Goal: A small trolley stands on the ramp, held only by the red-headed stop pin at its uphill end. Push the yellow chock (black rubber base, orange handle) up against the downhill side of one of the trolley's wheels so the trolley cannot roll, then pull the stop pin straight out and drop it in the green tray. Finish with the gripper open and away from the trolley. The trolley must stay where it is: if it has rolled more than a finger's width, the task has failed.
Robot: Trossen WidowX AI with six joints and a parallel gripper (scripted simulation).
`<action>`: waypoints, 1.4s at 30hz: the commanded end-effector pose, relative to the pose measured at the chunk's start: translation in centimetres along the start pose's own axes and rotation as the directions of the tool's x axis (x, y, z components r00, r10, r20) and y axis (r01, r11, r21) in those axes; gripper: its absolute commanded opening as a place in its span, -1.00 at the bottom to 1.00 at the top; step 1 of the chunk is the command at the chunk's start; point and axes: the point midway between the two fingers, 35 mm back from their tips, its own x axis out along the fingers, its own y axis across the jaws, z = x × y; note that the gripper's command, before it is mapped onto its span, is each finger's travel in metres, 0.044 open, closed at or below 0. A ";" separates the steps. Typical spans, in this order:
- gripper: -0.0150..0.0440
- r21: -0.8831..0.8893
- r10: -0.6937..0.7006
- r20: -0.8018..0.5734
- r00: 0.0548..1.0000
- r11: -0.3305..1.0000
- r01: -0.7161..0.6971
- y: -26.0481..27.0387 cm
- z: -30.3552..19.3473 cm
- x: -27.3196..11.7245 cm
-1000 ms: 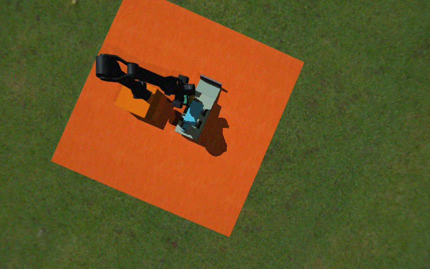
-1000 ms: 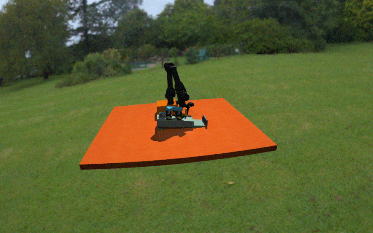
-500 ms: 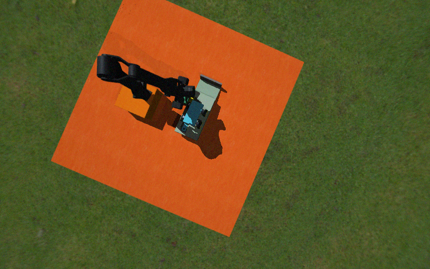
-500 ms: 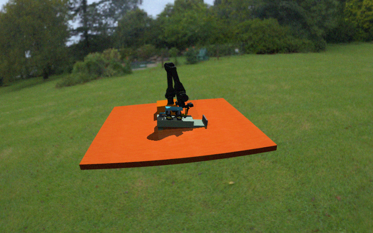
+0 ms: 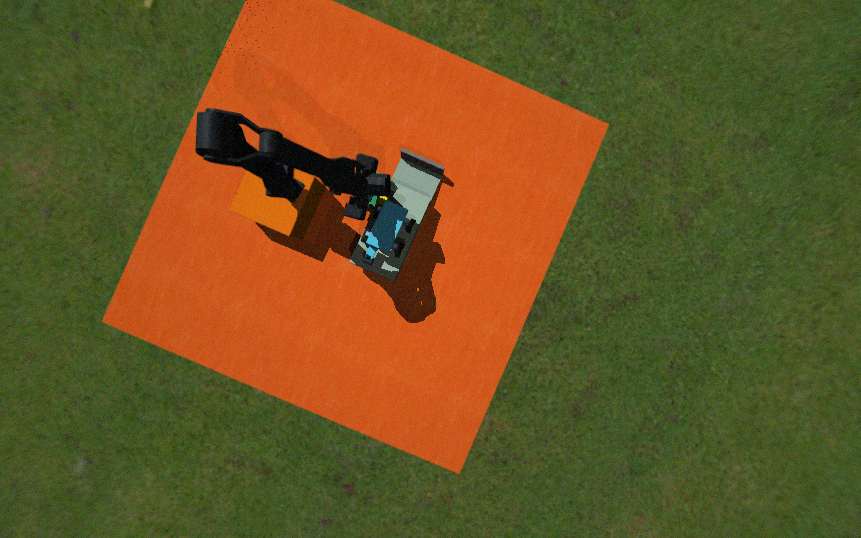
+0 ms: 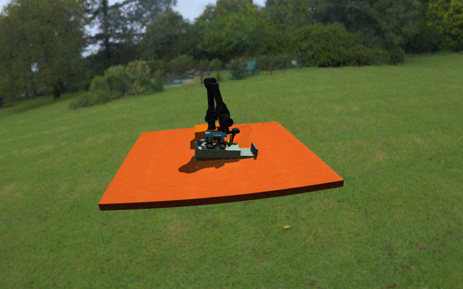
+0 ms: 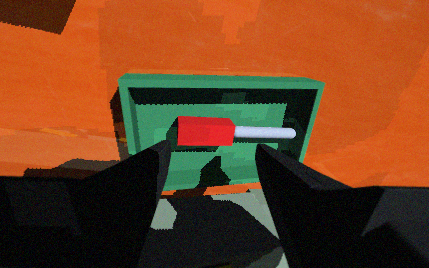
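Note:
The stop pin (image 7: 205, 131) has a red head and a pale shaft. It appears to lie flat inside the green tray (image 7: 216, 81) (image 5: 373, 201). My gripper (image 7: 213, 149) is open just above the tray, with its fingertips apart on the near side of the pin and nothing held. The blue trolley (image 5: 389, 226) (image 6: 215, 134) stands on the pale ramp (image 5: 414, 189) (image 6: 218, 154). The yellow chock (image 5: 383, 198) (image 6: 229, 142) is at the trolley's downhill end, close to a wheel; contact is too small to tell. The arm partly hides the tray in the top view.
A dark end stop (image 5: 421, 162) (image 6: 254, 149) stands at the low end of the ramp. An orange box (image 5: 264, 204) (image 6: 202, 128) stands beside the arm on the orange platform (image 5: 286, 321) (image 6: 261, 175). The trolley and ramp are close beside the tray.

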 end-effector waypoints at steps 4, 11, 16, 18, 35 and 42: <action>0.66 0.000 0.000 -0.001 1.000 1.000 0.000 0.0 0.0 0.0; 0.66 -0.001 -0.001 0.001 1.000 1.000 0.001 -0.2 -0.1 -0.9; 0.66 -0.003 -0.002 0.004 1.000 1.000 0.002 -0.4 0.1 -2.5; 0.84 -0.003 -0.002 0.004 1.000 1.000 0.002 -0.4 0.1 -2.7; 1.00 -0.003 -0.003 0.003 1.000 1.000 0.003 -1.2 0.0 -7.7; 1.00 -0.003 -0.003 0.003 1.000 1.000 0.003 -1.5 0.0 -8.7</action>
